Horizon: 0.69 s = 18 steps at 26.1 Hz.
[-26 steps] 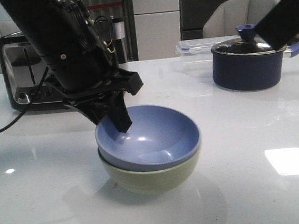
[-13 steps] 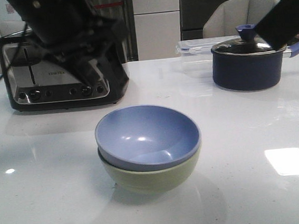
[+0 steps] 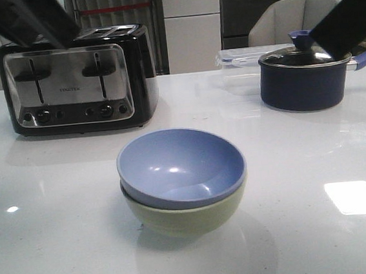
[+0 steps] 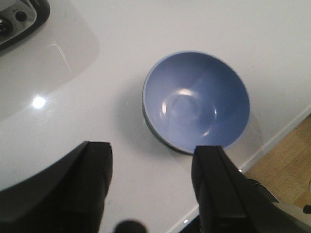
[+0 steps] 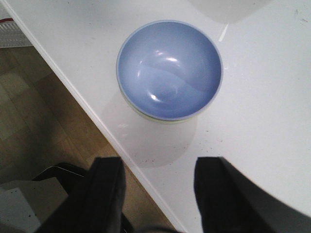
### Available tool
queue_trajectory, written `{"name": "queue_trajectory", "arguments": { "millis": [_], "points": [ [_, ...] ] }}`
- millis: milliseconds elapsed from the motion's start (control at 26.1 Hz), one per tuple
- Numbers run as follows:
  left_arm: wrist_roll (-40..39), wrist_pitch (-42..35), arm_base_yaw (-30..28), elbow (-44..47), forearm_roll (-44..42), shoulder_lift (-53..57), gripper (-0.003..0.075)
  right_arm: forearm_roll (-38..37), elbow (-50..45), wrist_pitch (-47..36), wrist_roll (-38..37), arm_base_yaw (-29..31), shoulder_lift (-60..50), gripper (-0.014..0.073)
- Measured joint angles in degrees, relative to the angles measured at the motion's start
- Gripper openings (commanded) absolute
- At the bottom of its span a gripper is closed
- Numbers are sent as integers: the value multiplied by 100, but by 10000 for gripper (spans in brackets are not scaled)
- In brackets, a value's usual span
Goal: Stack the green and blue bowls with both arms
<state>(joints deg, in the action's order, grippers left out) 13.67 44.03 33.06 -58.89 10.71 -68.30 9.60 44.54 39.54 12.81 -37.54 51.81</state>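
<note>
White table (image 3: 321, 227): blue bowl (image 3: 180, 165) nested in green bowl (image 3: 184, 218), near edge; both pincers (image 4: 153, 187) (image 5: 158, 194) apart, empty.

Left arm: we see our bulky black left arm (image 3: 26, 21) raised at the upper left corner of the front view.
Left pincer: our angular black left pincer (image 4: 153, 187) spread wide, empty.
Right arm: our black right arm (image 3: 347, 21) raised at upper right.
Right pincer: our black right pincer (image 5: 158, 194) parted, empty.

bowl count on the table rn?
2. The blue bowl sits nested inside the green bowl, mid-table in front of the toaster. No other bowls are visible.
</note>
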Motion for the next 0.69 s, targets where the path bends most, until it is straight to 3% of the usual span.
{"name": "queue_trajectory", "arguments": {
  "millis": [422, 690],
  "points": [
    [-83, 58, 0, 1688, -257, 2131, 434, 0, 0, -48, 2, 0, 0, 446],
    [-1227, 114, 0, 2065, -1217, 2827, 434, -123, 0, 120, -318, 312, -36, 446]
  ]
}}
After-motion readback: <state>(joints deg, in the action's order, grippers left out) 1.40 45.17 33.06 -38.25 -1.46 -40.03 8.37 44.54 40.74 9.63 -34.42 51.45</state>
